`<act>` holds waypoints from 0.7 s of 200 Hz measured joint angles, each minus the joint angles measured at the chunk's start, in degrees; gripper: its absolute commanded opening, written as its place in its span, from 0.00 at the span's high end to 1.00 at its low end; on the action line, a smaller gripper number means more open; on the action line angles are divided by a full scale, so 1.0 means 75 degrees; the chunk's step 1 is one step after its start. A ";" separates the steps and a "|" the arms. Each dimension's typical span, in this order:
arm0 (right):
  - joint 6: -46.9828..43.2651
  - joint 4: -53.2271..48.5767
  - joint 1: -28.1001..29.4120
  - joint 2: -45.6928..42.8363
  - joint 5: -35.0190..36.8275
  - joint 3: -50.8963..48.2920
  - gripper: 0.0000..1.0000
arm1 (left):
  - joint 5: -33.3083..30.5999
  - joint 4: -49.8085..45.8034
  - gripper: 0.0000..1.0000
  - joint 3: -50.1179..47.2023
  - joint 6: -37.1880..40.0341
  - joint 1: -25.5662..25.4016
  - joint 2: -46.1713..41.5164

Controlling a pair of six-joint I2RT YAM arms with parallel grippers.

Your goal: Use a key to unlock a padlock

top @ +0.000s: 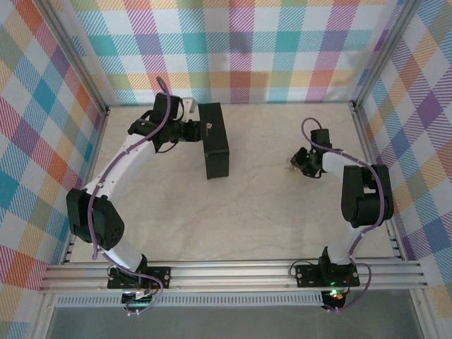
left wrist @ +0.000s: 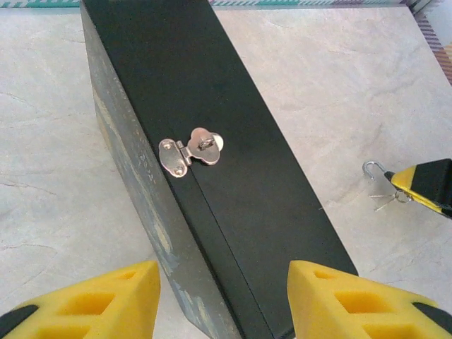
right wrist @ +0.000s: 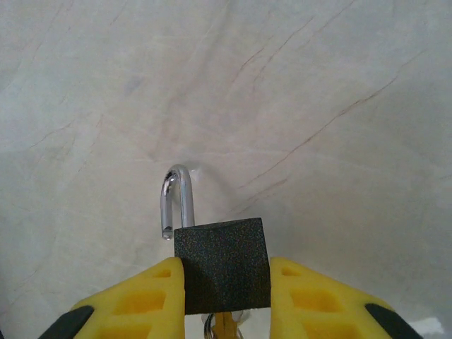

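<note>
While the right gripper (right wrist: 224, 277) clamps the padlock (right wrist: 222, 258) by its dark body at the bottom centre of the right wrist frame, its silver shackle (right wrist: 176, 198) points up with one leg seemingly free. The lock looks small, rigid and slick, best held by its flat sides. The left gripper (left wrist: 222, 282) hovers open above the closed black box (left wrist: 212, 92), its hasp (left wrist: 189, 152) bare and its contents hidden.

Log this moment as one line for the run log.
right fingers: shut on padlock | shackle: open, one end free | left fingers: open, facing black box | hasp: no lock in it
</note>
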 measured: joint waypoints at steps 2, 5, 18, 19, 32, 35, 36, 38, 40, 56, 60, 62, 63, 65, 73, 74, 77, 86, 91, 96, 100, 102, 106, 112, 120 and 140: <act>-0.0041 0.0000 -0.0006 0.0009 0.0003 0.0009 0.66 | -0.0012 0.0000 0.49 0.0000 0.0000 0.0000 -0.0003; -0.0099 -0.0006 -0.0015 0.0009 0.0003 0.0020 0.61 | -0.0017 0.0003 0.49 0.0000 0.0000 0.0000 -0.0012; -0.0329 -0.0102 -0.0017 0.0047 0.0003 0.0131 0.46 | -0.0079 0.0000 0.49 0.0000 0.0000 0.0000 -0.0044; -0.0356 -0.0108 -0.0017 0.0050 0.0000 0.0140 0.45 | -0.0079 0.0000 0.49 0.0000 0.0000 0.0000 -0.0044; -0.0589 -0.0256 -0.0017 0.0096 0.0006 0.0335 0.38 | -0.0128 -0.0003 0.49 0.0000 0.0000 0.0003 -0.0076; -0.0621 -0.0289 -0.0017 0.0096 0.0006 0.0376 0.37 | -0.0137 -0.0009 0.49 0.0000 0.0000 0.0003 -0.0082; -0.0621 -0.0294 -0.0017 0.0096 0.0006 0.0388 0.35 | -0.0137 -0.0006 0.49 0.0000 0.0000 0.0003 -0.0082; -0.0691 -0.0326 -0.0017 0.0096 0.0006 0.0420 0.32 | -0.0146 -0.0006 0.49 0.0000 0.0000 0.0009 -0.0087; -0.0752 -0.0353 -0.0017 0.0096 0.0003 0.0455 0.30 | -0.0163 -0.0009 0.49 0.0000 -0.0003 0.0017 -0.0090; -0.1093 -0.0609 -0.0009 0.0096 -0.0023 0.0766 0.24 | -0.0230 -0.0023 0.49 0.0000 -0.0006 0.0044 -0.0114; -0.1218 -0.0694 0.0006 0.0096 -0.0023 0.0868 0.23 | -0.0248 -0.0023 0.49 0.0000 -0.0006 0.0047 -0.0117; -0.1262 -0.0734 0.0009 0.0093 -0.0029 0.0921 0.23 | -0.0265 -0.0023 0.49 0.0000 -0.0012 0.0052 -0.0117; -0.1274 -0.0749 0.0012 0.0093 -0.0032 0.0938 0.23 | -0.0274 -0.0023 0.49 0.0000 -0.0017 0.0052 -0.0117; -0.1332 -0.0793 0.0017 0.0090 -0.0035 0.0991 0.23 | -0.0283 -0.0026 0.49 0.0000 -0.0029 0.0058 -0.0114; -0.1515 -0.0915 0.0050 0.0058 -0.0093 0.1180 0.21 | -0.0344 -0.0052 0.50 0.0000 -0.0044 0.0082 -0.0114; -0.1545 -0.0930 0.0050 0.0047 -0.0111 0.1212 0.20 | -0.0353 -0.0055 0.50 0.0000 -0.0050 0.0082 -0.0117; -0.1577 -0.0979 0.0064 0.0015 -0.0146 0.1276 0.20 | -0.0402 -0.0076 0.51 0.0003 -0.0070 0.0093 -0.0117; -0.1725 -0.1107 0.0114 -0.0082 -0.0256 0.1454 0.17 | -0.0501 -0.0149 0.51 0.0009 -0.0119 0.0131 -0.0114; -0.1772 -0.1189 0.0181 -0.0166 -0.0309 0.1553 0.15 | -0.0583 -0.0201 0.51 0.0017 -0.0198 0.0166 -0.0114; -0.1821 -0.1285 0.0277 -0.0248 -0.0338 0.1658 0.08 | -0.0659 -0.0221 0.51 0.0020 -0.0283 0.0201 -0.0114; -0.1894 -0.1358 0.0367 -0.0329 -0.0347 0.1749 0.02 | -0.0688 -0.0242 0.51 0.0023 -0.0323 0.0230 -0.0114; -0.1903 -0.1393 0.0437 -0.0373 -0.0350 0.1795 0.00 | -0.0726 -0.0256 0.51 0.0029 -0.0358 0.0251 -0.0114; -0.1947 -0.1466 0.0568 -0.0449 -0.0335 0.1886 0.00 | -0.0749 -0.0280 0.50 0.0038 -0.0446 0.0300 -0.0114; -0.2011 -0.1582 0.0833 -0.0557 -0.0306 0.2060 0.00 | -0.0801 -0.0318 0.49 0.0061 -0.0539 0.0373 -0.0114; -0.2101 -0.1676 0.1230 -0.0659 -0.0283 0.2299 0.00 | -0.0836 -0.0385 0.49 0.0093 -0.0673 0.0475 -0.0114; -0.2162 -0.1766 0.2352 -0.0702 -0.0289 0.3016 0.00 | -0.0877 -0.0618 0.47 0.0286 -0.0953 0.0734 -0.0067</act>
